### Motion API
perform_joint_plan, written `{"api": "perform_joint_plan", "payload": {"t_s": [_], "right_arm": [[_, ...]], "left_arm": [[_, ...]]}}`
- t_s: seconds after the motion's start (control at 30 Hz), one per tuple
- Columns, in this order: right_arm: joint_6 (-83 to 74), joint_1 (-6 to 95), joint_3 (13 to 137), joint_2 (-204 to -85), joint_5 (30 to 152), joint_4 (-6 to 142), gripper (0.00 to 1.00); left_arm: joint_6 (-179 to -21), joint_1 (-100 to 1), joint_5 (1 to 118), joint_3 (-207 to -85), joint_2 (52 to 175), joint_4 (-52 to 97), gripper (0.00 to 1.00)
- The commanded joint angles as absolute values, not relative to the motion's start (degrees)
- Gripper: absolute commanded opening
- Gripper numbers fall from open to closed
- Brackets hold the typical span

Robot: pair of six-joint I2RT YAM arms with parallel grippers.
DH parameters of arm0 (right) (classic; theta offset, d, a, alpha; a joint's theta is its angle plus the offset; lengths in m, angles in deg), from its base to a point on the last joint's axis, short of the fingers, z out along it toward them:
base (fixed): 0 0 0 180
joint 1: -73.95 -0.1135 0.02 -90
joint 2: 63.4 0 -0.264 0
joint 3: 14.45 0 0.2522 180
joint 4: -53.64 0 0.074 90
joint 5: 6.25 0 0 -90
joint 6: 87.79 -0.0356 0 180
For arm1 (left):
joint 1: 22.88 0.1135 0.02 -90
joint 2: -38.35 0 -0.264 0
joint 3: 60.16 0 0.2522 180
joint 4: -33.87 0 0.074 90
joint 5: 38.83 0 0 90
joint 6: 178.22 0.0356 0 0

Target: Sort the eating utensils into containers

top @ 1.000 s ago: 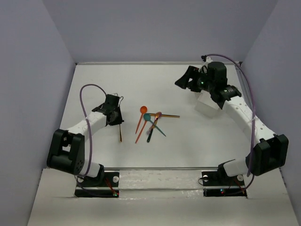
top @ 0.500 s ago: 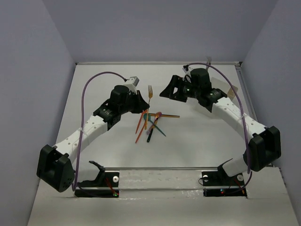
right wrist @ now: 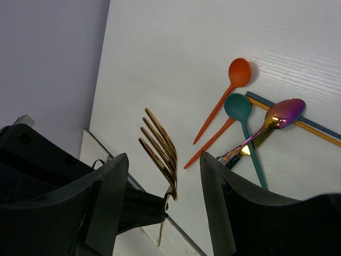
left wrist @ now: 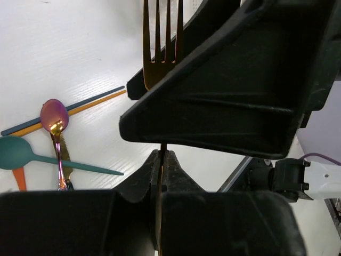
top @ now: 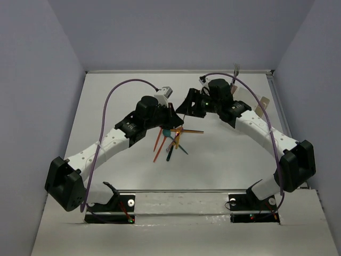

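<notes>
My left gripper (left wrist: pixel 161 159) is shut on the handle of a gold fork (left wrist: pixel 162 42) and holds it upright above the table. In the right wrist view the fork (right wrist: pixel 162 146) stands between the open fingers of my right gripper (right wrist: pixel 165 197), which do not touch it. Both grippers meet over the table's middle, left (top: pixel 171 113) and right (top: pixel 185 108). Below them lie an orange spoon (right wrist: pixel 238 72), a teal spoon (right wrist: pixel 238 106), a purple spoon (right wrist: pixel 285 113) and blue and gold sticks (right wrist: pixel 314 128). The white bin (top: pixel 243 97) with a tan cup (top: pixel 261 105) stands at the back right.
A grey fork (top: pixel 236 69) sticks up from the bin's far end. The pile of utensils (top: pixel 170 141) lies just in front of the two grippers. Grey walls close in the table on the left, back and right. The left arm's purple cable (top: pixel 114 93) arcs high.
My left arm has swung right with the gold fork. My right gripper has moved left from the bin, and its open fingers now flank the fork.
</notes>
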State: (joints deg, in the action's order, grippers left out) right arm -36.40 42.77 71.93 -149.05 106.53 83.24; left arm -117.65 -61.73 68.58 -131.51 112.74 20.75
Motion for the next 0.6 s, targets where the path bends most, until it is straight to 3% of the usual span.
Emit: {"api": "perform_joint_plan", "payload": {"t_s": [0.0,0.1,0.17,0.2,0.4,0.57], "right_arm": [[-36.5,42.3,73.8,-149.5,105.5,81.0,0.54],[-36.1,42.3,74.0,-149.5,103.3,81.2,0.19],[-35.8,42.3,74.5,-149.5,101.1,81.6,0.07],[-35.5,42.3,74.8,-149.4,100.0,82.0,0.07],[-29.6,42.3,81.6,-151.4,89.6,86.3,0.07],[-26.7,51.0,87.7,-154.3,85.9,87.1,0.07]], "left_arm": [[-118.1,-62.8,69.5,-134.7,112.5,24.2,0.06],[-117.7,-63.3,69.5,-134.7,112.4,23.7,0.06],[-117.3,-63.3,69.2,-134.8,112.4,22.9,0.06],[-117.1,-63.3,68.8,-134.8,112.1,22.7,0.09],[-114.7,-63.3,64.2,-134.3,109.6,20.2,0.64],[-113.3,-63.3,61.2,-131.7,106.1,17.0,0.81]]}}
